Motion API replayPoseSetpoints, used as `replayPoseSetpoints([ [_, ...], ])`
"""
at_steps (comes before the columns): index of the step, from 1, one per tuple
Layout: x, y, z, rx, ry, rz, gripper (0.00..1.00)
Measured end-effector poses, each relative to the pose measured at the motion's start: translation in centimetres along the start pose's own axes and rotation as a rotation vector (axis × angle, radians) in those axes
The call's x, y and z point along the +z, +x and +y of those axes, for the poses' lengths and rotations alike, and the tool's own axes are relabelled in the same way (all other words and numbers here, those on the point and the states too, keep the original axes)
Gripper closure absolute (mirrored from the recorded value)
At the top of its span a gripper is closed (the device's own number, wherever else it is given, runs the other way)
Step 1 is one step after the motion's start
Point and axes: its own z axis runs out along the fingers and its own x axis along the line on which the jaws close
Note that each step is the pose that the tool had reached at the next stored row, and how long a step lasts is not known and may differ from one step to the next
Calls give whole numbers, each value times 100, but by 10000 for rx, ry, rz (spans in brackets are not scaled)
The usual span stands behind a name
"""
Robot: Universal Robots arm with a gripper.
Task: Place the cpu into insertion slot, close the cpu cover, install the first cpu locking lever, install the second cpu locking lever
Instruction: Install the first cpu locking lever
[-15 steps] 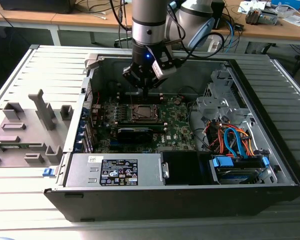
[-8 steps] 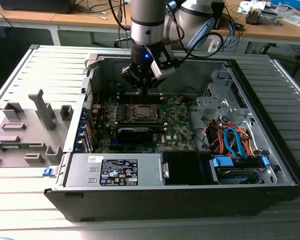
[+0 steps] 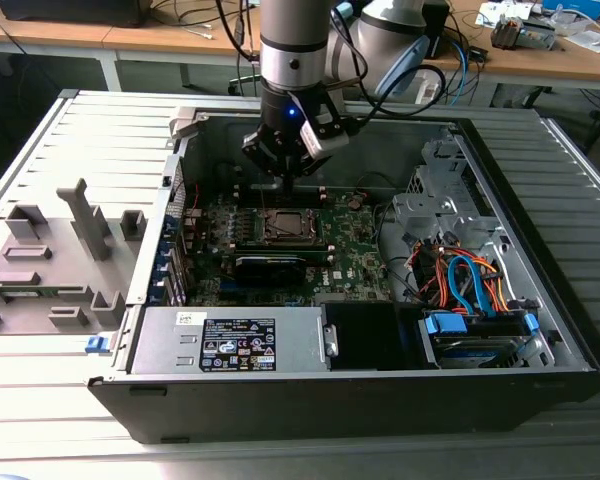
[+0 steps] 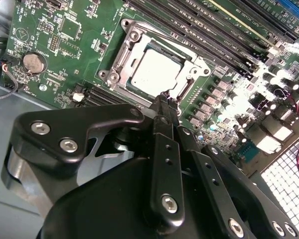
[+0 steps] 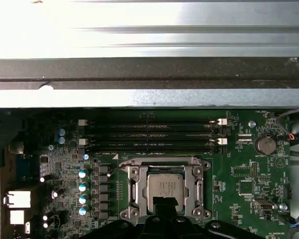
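The cpu point(image 4: 154, 69) lies flat in the insertion slot on the green motherboard point(image 3: 355, 255), its silver top facing up. The cpu cover point(image 5: 134, 189), a silver frame, lies down around the cpu point(image 5: 164, 184), so the slot's pin field is hidden. In the exterior view my gripper point(image 3: 285, 180) hangs just above the far edge of the socket point(image 3: 283, 225). In both wrist views its black fingers point(image 4: 162, 144) meet at one tip right over the cpu's edge. My gripper point(image 4: 164, 99) is shut and holds nothing.
Long black memory slots point(image 5: 149, 134) run beside the socket, and a coin battery point(image 4: 34, 62) sits near it. The case's metal wall point(image 5: 149, 74) rises close behind. A power supply point(image 3: 230, 340) and coloured cables point(image 3: 470, 280) take up the near side. Grey fixtures point(image 3: 50, 260) stand outside the case.
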Motion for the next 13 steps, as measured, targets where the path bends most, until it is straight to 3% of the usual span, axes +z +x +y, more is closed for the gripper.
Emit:
replayPoseSetpoints([
  [13,-1,56,0,0,-16,0,89],
])
